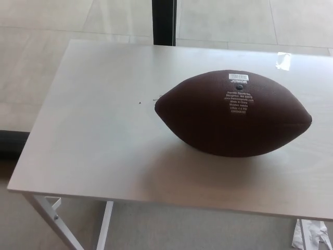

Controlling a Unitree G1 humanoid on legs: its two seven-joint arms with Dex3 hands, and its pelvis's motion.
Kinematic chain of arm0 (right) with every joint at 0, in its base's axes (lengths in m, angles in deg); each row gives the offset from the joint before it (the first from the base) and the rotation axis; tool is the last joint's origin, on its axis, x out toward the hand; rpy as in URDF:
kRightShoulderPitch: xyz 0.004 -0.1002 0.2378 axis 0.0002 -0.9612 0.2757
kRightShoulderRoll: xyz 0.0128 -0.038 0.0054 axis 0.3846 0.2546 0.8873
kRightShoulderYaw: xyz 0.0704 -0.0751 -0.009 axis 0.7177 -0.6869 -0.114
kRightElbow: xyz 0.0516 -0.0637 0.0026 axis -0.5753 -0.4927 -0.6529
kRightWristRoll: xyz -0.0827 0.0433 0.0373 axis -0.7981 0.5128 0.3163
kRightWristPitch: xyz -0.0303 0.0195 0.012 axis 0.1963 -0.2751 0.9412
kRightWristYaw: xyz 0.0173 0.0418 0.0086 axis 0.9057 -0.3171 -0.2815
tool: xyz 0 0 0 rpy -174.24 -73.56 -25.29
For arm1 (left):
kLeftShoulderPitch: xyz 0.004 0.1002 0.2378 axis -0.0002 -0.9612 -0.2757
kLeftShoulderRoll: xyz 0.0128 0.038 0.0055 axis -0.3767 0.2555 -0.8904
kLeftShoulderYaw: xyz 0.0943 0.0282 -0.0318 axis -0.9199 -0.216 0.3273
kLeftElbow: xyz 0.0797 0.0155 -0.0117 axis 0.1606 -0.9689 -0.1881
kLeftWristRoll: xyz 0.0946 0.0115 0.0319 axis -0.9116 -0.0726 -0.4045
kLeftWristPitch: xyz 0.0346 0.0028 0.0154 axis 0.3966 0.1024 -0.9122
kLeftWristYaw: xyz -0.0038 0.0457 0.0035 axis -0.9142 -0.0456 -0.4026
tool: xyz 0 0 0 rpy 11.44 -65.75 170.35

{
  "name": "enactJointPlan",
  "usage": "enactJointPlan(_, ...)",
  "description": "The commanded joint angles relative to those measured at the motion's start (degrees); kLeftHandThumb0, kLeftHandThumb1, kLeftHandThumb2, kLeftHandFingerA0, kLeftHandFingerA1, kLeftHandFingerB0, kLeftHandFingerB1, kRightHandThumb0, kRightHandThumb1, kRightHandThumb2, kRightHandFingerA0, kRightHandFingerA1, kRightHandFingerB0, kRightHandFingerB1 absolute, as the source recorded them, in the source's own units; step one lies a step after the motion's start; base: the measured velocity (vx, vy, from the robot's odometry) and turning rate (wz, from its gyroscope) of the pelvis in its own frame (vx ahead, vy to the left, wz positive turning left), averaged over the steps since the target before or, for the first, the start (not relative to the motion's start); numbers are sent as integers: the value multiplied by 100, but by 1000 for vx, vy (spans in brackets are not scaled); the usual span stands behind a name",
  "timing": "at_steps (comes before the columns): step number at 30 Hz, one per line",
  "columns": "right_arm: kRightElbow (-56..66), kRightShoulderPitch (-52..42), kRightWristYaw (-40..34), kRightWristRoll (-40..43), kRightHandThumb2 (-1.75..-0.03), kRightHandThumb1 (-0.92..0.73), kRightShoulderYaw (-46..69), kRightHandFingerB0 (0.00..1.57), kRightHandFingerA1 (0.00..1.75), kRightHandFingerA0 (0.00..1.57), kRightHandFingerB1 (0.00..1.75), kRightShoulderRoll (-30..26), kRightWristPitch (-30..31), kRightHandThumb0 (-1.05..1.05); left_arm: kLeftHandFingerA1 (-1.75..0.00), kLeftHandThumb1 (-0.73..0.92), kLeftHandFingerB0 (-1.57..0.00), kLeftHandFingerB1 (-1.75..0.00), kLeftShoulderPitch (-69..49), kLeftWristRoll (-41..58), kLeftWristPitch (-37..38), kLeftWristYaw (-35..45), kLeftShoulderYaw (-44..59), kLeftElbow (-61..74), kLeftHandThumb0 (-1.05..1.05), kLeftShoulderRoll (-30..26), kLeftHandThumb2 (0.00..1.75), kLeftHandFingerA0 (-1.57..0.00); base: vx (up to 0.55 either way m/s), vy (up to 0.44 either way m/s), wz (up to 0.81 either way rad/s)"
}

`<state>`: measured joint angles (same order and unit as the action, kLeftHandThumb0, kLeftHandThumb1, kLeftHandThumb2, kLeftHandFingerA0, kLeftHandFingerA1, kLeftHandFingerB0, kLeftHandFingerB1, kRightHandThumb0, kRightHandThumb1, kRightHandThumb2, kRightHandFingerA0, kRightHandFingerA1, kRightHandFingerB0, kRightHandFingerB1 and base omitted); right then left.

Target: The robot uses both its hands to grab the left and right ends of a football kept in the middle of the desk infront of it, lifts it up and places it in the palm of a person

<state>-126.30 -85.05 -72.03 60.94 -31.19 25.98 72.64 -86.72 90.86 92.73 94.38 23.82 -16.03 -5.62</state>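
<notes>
A dark brown football [233, 113] lies on its side on the pale desk [99, 130], right of the desk's middle, with its pointed ends facing left and right. White print and a small label show on its upper face. Neither of my hands shows in the head view. No person's palm is in view.
A black post [164, 22] stands behind the desk's far edge. A scrap of clear tape [283, 61] sits near the far right of the desk. The desk's white legs [57, 221] show below its front left edge. A dark object [11, 143] lies on the floor at the left.
</notes>
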Motion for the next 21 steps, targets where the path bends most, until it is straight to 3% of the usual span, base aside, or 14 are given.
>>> enactJointPlan(1,770,252,133,1731,-102,-65,1549,8,56,28,37,-248,138,-86,-38,76,-28,-32,347,1654,261,762,1547,-139,-77,-528,64,-50,0,0,0)
enactJointPlan(3,1028,520,-5,1837,-103,-63,1743,7,55,31,35,-275,272,-86,-39,83,-24,-30,571,1667,274,726,1667,204,-77,-619,66,-44,0,0,0)
enactJointPlan(4,1401,668,-49,1938,-103,-66,1809,10,52,30,34,-274,493,-101,-49,71,-13,-42,756,1699,219,656,1730,458,-80,-674,104,-32,0,0,0)
enactJointPlan(5,1579,730,-63,1973,-103,-66,1859,10,52,30,34,-266,604,-101,-49,71,-13,-42,838,1700,190,633,1773,573,-80,-692,104,-32,0,0,0)
enactJointPlan(6,1815,807,-66,1978,-63,-78,1851,11,45,38,27,-268,627,-94,-50,71,-12,-43,1043,1744,86,640,1817,659,-77,-770,103,-34,0,0,0)
enactJointPlan(7,2026,927,-15,2145,-63,-76,1934,12,46,38,27,-258,773,-92,-50,72,-12,-43,1184,1749,-24,551,1829,909,-82,-784,106,-33,0,0,0)
enactJointPlan(8,2539,1139,-248,2215,-81,-64,1932,11,45,37,27,-249,1054,-100,-39,88,-24,-29,1539,1801,-160,454,1846,1223,-81,-869,67,-46,0,0,0)
enactJointPlan(9,2827,1261,-356,2210,-106,-71,1911,11,49,33,24,-246,1175,-103,-42,87,-28,-30,1745,1829,-258,380,1861,1450,-81,-903,67,-48,0,0,0)
enactJointPlan(11,3024,1346,-359,2184,-106,-71,1926,11,49,33,24,-223,1257,-103,-42,87,-28,-30,1866,1821,-363,305,1893,1672,-81,-892,67,-48,0,0,0)
enactJointPlan(12,3352,1640,-427,2302,-65,-79,1904,16,40,41,31,-167,1151,-94,-51,88,-34,-40,2156,1850,-523,135,1802,2315,-81,-892,66,-58,0,0,0)
enactJointPlan(15,3905,1927,-422,2491,-64,-79,1888,19,45,38,33,-79,1216,-92,-53,80,-52,-49,2602,2017,-751,59,1790,2922,-86,-826,65,-80,0,0,0)
enactJointPlan(16,4601,2189,-826,2562,-64,-78,1749,23,54,50,35,-23,1554,-94,-57,51,-66,-58,2862,2077,-999,-116,1603,3680,-95,-746,102,-87,0,0,0)
enactJointPlan(17,4707,2273,-841,2569,-64,-78,1723,23,54,50,35,-23,1604,-94,-57,51,-66,-58,2894,2067,-1095,-213,1550,3961,-95,-682,102,-87,0,0,0)
enactJointPlan(21,5306,2611,-910,2567,-64,-80,1365,28,62,66,37,115,1783,-89,-57,71,-57,-50,3164,2364,-1858,-484,1137,5499,-95,-492,62,-64,0,0,0)
